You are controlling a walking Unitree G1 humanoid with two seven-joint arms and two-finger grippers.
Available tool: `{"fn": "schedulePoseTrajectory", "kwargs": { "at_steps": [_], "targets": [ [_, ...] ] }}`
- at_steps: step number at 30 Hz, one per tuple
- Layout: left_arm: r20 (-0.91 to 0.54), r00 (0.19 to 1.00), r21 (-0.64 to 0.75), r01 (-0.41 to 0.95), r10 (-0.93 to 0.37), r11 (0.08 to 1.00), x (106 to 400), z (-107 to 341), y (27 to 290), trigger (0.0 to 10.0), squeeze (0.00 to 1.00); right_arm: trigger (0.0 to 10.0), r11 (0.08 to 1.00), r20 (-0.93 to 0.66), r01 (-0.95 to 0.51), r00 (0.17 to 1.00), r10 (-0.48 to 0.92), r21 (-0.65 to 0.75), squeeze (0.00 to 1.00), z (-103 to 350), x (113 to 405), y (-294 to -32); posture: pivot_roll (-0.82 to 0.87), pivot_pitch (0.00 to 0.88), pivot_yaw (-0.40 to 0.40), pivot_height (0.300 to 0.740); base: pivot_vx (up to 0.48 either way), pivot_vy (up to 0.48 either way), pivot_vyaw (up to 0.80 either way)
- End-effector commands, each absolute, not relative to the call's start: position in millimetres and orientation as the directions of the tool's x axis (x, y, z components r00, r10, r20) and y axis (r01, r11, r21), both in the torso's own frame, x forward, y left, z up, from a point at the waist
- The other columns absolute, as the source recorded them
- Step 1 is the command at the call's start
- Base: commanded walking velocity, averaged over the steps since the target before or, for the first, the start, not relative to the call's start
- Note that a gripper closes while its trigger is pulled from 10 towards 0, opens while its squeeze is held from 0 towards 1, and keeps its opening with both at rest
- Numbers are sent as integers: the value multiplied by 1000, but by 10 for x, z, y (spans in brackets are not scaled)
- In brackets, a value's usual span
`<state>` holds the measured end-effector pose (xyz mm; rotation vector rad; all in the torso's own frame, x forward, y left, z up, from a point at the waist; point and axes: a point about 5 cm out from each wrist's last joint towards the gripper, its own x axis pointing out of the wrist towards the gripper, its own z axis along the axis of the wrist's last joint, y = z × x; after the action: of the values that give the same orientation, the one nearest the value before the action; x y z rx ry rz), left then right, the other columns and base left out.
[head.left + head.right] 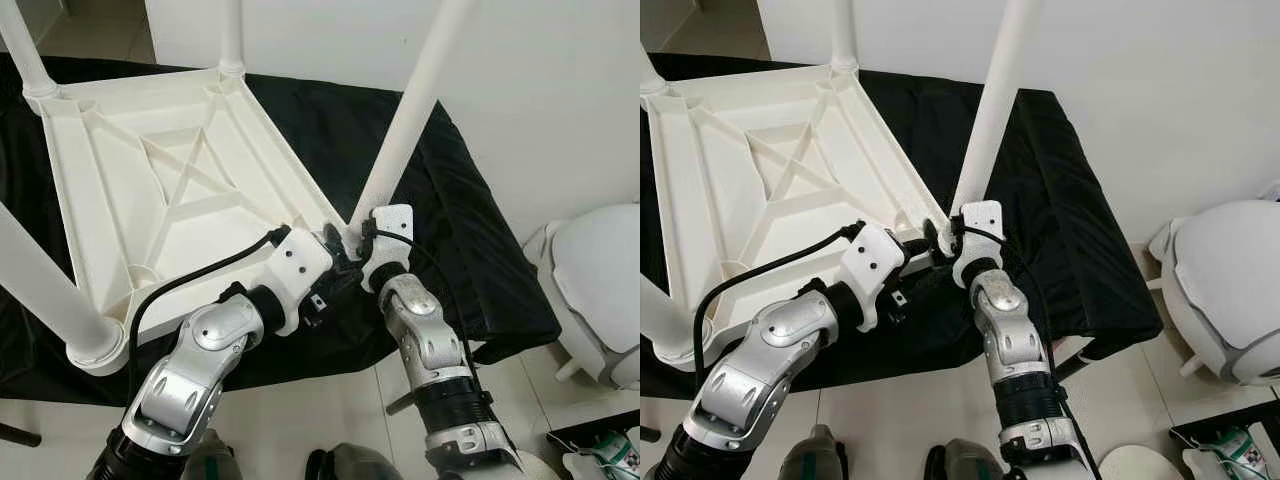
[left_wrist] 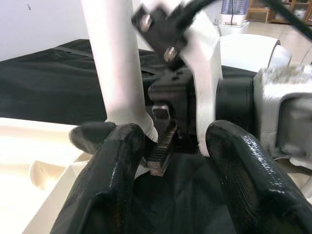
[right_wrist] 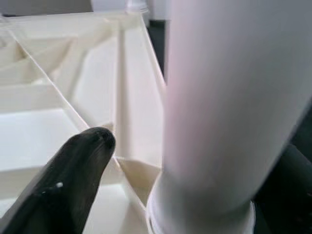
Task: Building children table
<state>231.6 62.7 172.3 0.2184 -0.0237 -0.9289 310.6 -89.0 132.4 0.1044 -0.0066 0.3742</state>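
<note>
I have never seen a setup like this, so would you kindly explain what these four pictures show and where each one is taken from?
The two wide pictures come from a stereo camera on a humanoid robot's head, looking down at its own silver arms. The two close-ups come from cameras on its wrists, looking along each pincer's black fingers.

Before it lies a white plastic children's table, turned upside down on a black cloth, its legs pointing up. Both arms meet at the front right corner. The right pincer is at the base of the white leg there, with a finger on either side of it; whether it actually squeezes the leg I cannot tell. The left pincer is open, pointing at the same corner and holding nothing. A white rounded object stands on the floor to the right.
</note>
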Motion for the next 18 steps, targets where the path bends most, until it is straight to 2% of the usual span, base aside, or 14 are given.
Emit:
{"fn": "schedulePoseTrajectory", "kwargs": {
  "at_steps": [1,2,3,11,14,15,18],
  "targets": [
    [-74,616,202,780,-784,593,2326,1712,619,10000,0,10000,907,37,-406,914,405,115,1000,1344,3096,-924,12,0,-131,740,0,0,0],
    [-75,616,204,780,-785,592,2331,1711,619,10000,0,10000,894,36,-431,902,430,121,753,1348,3101,-946,10,0,-129,740,0,0,0],
    [-74,615,205,780,-785,592,2335,1713,620,10000,0,10000,882,39,-457,889,456,115,0,1355,3116,-988,10,0,-129,740,0,0,0],
    [-73,614,213,780,-786,589,2351,1725,628,10000,0,10000,816,-10,-578,816,578,12,0,1325,3316,-1394,11,0,-121,740,0,0,0],
    [-73,613,214,780,-786,588,2354,1727,629,10000,0,10000,804,-15,-594,804,594,2,0,1319,3336,-1426,10,0,-121,740,0,0,0],
    [-73,612,217,780,-787,587,2358,1734,632,10000,0,10000,762,-33,-647,762,646,-32,0,1288,3363,-1453,14,0,-115,740,0,0,0],
    [-72,612,219,780,-788,586,2360,1739,634,10000,0,10000,733,-53,-680,733,678,-25,0,1251,3384,-1446,17,0,-113,740,0,0,0]
  ]
}}
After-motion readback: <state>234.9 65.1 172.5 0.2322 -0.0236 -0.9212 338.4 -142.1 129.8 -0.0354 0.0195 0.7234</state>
